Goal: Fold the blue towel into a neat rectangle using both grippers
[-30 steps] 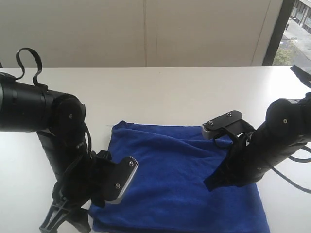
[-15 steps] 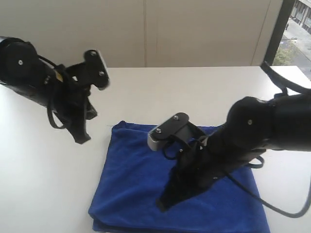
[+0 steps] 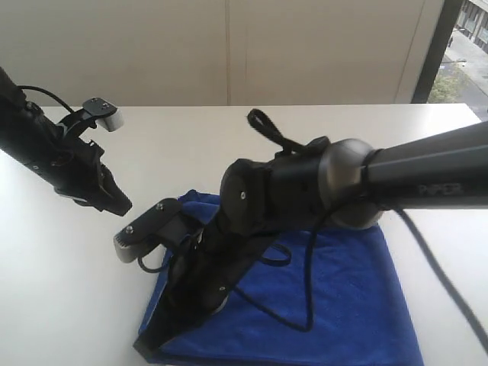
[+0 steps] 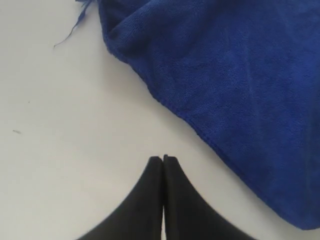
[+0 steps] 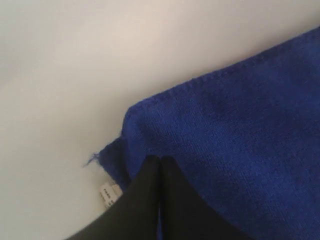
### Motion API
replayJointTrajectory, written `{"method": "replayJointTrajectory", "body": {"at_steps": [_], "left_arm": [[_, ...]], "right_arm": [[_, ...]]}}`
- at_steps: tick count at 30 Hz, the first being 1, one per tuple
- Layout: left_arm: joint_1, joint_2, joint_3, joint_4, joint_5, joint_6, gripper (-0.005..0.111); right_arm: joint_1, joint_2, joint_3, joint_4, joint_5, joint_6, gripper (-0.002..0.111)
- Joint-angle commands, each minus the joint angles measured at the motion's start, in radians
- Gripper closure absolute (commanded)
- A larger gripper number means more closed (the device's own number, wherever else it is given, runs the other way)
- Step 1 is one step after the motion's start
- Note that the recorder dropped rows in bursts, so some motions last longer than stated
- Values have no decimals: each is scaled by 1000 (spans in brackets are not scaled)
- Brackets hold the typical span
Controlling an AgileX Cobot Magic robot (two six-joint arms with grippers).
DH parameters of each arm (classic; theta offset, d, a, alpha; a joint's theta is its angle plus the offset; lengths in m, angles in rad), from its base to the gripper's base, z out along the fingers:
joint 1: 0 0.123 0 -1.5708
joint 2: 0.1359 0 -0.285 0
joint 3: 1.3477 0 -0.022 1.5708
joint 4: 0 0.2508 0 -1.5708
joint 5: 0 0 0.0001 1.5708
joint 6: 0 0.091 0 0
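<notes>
A blue towel (image 3: pixel 343 305) lies flat on a white table (image 3: pixel 343 145), with two black robot arms over it.

The left gripper (image 3: pixel 122 206) hangs above bare table. Its fingers (image 4: pixel 147 195) are pressed together tip to tip and hold nothing. In the left wrist view the towel's hemmed edge (image 4: pixel 170 102) runs slantwise just ahead of the fingertips, clear of them, with white table in between. Farther ahead and off to one side is a towel corner, where a loose blue thread (image 4: pixel 75 27) trails onto the table.

The right gripper (image 3: pixel 149 343) reaches across the towel to a corner on the left arm's side. Its fingers (image 5: pixel 142 200) are also closed, with no cloth showing between them. The fingertips sit over the towel just inside that corner; I cannot tell whether they press on the cloth. Close beside the fingers, a small white tag (image 5: pixel 109 194) sticks out from under the corner, and a lower layer of blue cloth peeks out next to it. Most of the towel spreads ahead of and to one side of these fingertips, and bare table lies past the hem.
</notes>
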Motion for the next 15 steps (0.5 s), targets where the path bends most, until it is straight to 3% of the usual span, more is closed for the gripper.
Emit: {"method": "replayJointTrajectory", "body": {"at_steps": [1, 15], "left_arm": [[3, -2, -5, -44, 18, 33, 107], [3, -2, -5, -52, 8, 43, 107]], "right_arm": [[6, 48, -11, -24, -17, -12, 108], [54, 66, -11, -92, 131, -12, 108]]}}
